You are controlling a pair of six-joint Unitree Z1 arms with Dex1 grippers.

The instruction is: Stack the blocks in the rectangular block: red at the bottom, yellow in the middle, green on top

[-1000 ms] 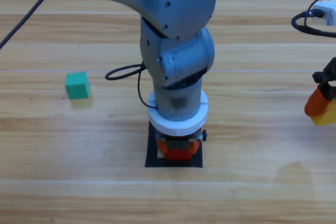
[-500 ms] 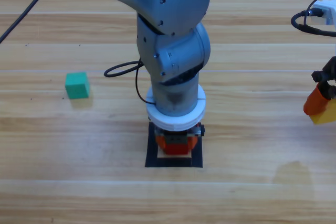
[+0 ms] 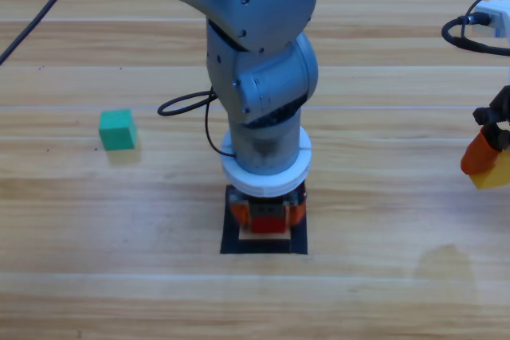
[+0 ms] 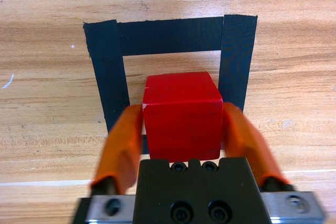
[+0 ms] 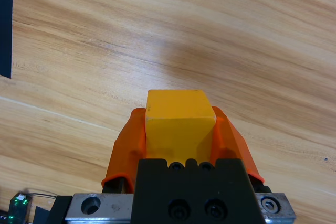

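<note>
The red cube (image 3: 267, 219) (image 4: 181, 119) rests on the wood inside the black tape rectangle (image 3: 231, 240) (image 4: 170, 35), toward its near side in the left wrist view. My left gripper (image 3: 267, 214) (image 4: 182, 111) points straight down over it, open, with one orange jaw close on each side of the cube. At the right edge of the table my right gripper (image 3: 484, 166) (image 5: 178, 111) hangs, shut on the yellow cube (image 3: 490, 177) (image 5: 180, 119). The green cube (image 3: 117, 129) lies alone on the table far to the left.
The left arm's grey body (image 3: 259, 53) fills the upper middle of the high view and hides the far part of the rectangle. A black cable loop (image 3: 185, 109) hangs beside it. Another black cable loops from the white part of my right arm at the top right.
The left arm shifted slightly left and settled over the rectangle. Its jaws have parted from the red cube, which now sits on the wood. The right arm and green cube stayed put.
</note>
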